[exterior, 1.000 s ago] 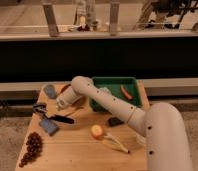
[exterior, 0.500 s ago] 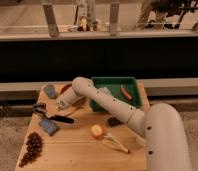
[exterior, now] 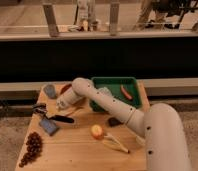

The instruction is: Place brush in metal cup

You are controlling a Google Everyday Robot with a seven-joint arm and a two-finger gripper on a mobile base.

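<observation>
The brush (exterior: 63, 119) is found lying flat on the wooden counter (exterior: 77, 150). Its dark handle runs roughly left to right, just beside the blue sponge (exterior: 48, 126) and near the metal cup (exterior: 40, 107), which stands towards the counter's left edge. The claw (exterior: 61, 105) is located low over the counter, just behind the brush and to the right of the metal cup; whether it is released or clenched cannot be told. The brush is judged to be light, stiff and thin, with a smooth handle liable to roll on the wood or slip from a loose grip. A hold across the handle near its middle, taken from above, is recommended, so that the brush can be tipped upright without swinging. The metal cup is low and probably light, and it is judged likely to tip or slide if the much longer brush is leaned hard against its rim. A blue-grey cup (exterior: 50, 91) is noted further back and is not to be mistaken for the target.
</observation>
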